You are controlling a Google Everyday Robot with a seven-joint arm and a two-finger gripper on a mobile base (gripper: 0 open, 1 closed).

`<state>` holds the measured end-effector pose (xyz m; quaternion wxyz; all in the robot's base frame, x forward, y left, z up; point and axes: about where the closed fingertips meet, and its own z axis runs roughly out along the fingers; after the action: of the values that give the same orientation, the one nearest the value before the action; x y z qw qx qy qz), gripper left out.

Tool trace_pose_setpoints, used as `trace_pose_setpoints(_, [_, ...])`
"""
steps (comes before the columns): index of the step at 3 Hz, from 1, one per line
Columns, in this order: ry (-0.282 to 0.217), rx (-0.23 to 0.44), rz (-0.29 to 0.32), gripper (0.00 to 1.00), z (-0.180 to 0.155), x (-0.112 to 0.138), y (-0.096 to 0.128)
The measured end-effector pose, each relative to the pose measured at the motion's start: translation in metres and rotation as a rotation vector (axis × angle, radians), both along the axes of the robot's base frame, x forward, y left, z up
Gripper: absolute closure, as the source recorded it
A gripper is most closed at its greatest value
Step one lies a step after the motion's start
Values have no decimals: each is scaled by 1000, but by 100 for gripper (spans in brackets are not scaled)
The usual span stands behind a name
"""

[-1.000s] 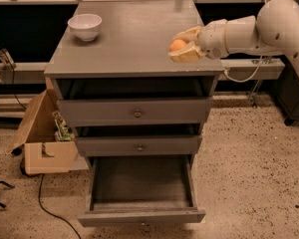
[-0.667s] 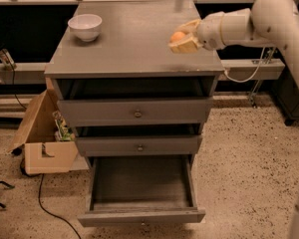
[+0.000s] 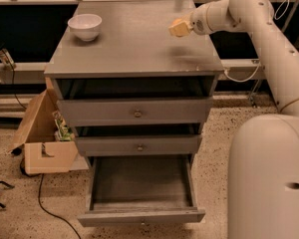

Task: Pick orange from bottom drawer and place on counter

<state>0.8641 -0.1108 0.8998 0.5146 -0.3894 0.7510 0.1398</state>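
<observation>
My gripper point(image 3: 179, 28) hangs just above the right rear part of the counter point(image 3: 129, 46), reaching in from the right. It is shut on the orange point(image 3: 174, 29), which shows only as a small orange-yellow patch between the pale fingers. The bottom drawer point(image 3: 139, 216) is pulled out, and its dark floor shows nothing in it. The two upper drawers with brass knobs stand slightly open.
A white bowl point(image 3: 84, 26) sits on the counter's back left. My white arm point(image 3: 269, 49) and body point(image 3: 269, 178) fill the right side. An open cardboard box point(image 3: 45, 143) and a black cable point(image 3: 50, 203) lie on the floor to the left of the cabinet.
The gripper has carried the orange further back and a little left over the counter, away from the right front edge.
</observation>
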Motion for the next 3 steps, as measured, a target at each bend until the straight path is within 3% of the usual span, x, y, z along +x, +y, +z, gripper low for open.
trace_pose_setpoints(1, [78,30,-106,100,-21,30,-6])
trace_pose_setpoints(2, [188,25,-172,74,-50,46,-2])
trace_pose_setpoints(3, [231,22,-184,50,-62,49,2])
